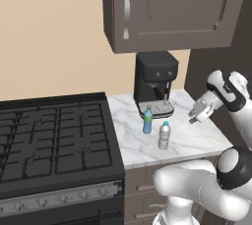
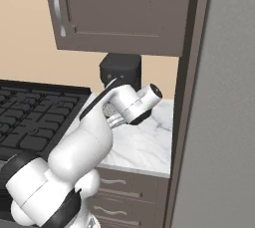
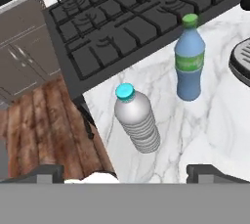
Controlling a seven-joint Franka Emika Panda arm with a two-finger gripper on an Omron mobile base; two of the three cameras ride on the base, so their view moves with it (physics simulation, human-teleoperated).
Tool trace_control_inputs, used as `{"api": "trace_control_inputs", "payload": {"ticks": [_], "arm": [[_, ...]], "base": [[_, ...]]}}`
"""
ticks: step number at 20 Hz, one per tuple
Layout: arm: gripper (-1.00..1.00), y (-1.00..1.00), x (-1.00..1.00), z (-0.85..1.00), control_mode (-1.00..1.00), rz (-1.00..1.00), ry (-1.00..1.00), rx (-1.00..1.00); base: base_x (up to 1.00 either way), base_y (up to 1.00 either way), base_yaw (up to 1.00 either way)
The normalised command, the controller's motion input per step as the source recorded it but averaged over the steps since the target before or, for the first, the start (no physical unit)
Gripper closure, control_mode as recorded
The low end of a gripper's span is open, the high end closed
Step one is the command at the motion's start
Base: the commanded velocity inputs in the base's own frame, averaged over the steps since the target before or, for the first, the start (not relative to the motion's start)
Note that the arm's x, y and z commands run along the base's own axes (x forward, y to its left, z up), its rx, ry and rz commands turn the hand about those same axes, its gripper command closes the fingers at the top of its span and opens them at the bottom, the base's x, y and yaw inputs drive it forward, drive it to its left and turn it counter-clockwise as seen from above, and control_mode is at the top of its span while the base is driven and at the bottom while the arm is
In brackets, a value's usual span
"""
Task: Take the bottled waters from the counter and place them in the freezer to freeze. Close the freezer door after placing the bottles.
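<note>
While both bottles stand mid-frame on the counter (image 1: 192,138) in left base view, gripper (image 1: 196,116) hovers right of them, jaws wide, empty. Hand view: clear bottle (image 3: 137,120) centre, blue bottle (image 3: 189,66) upper right; prob. light, slick, thin-walled, so grab mid-body.

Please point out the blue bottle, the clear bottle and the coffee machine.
translucent blue plastic bottle (image 3: 189,71): hand view, on its body below the label.
clear greyish ribbed plastic bottle (image 3: 139,123): hand view, on its body.
black coffee machine (image 1: 156,71): left base view, on its front face.
</note>
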Motion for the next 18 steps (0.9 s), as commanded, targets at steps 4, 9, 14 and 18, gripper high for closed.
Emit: {"api": "trace_control_inputs", "payload": {"ticks": [4,9,14,18], "arm": [[-1.0,0.0,0.0,-0.33,-1.0,0.25,-0.27,0.02],[-1.0,0.0,0.0,-0.32,-1.0,0.15,-0.41,0.03],[-1.0,0.0,0.06,-0.18,-1.0,0.12,-0.33,0.1],[-1.0,0.0,0.22,-0.14,-1.0,0.11,-0.2,0.16]], "base": [[0.0,0.0,0.0],[0.0,0.0,0.0],[0.0,0.0,0.0],[0.0,0.0,0.0]]}}
